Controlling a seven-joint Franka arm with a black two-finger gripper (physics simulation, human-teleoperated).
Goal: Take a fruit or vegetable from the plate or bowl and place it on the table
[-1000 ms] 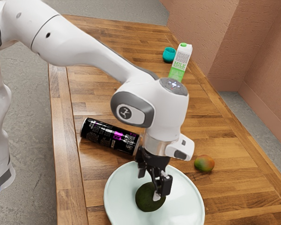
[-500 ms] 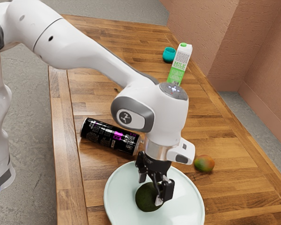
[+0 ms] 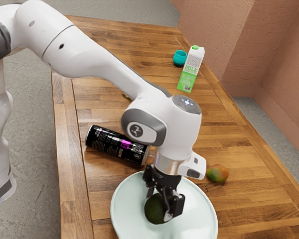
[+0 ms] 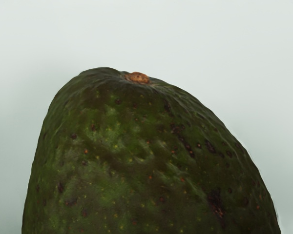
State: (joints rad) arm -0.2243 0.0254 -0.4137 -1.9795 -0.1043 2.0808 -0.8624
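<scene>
Wooden table (image 3: 97,186) of plank construction extends from the upper left of the exterior view to its lower right, with grey floor (image 3: 35,124) along the left side. White arm (image 3: 84,50) enters at the upper left and slopes down to the lower centre. Left of centre, a black can (image 3: 114,144) with magenta markings lies on its side on the table. A pale, round plate (image 3: 127,194) occupies the lower centre, just beside the can. On the plate, an avocado (image 3: 154,210) is positioned directly beneath the hand, between the two fingers of the pincer (image 3: 159,207). Pincer state: spread, one finger at each side of the avocado. In the wrist view, the avocado's brown stem scar (image 4: 137,77) is exposed, with the pale surface of the plate behind it. At the upper centre-right of the exterior view, a teal cup (image 3: 179,58) stands beside an upright milk carton (image 3: 191,69) with a green cap. Farther right and lower, a fruit (image 3: 218,173) coloured orange and green rests on the table near the plate, apart from it. Reddish-brown wall (image 3: 284,64) borders the upper right.
</scene>
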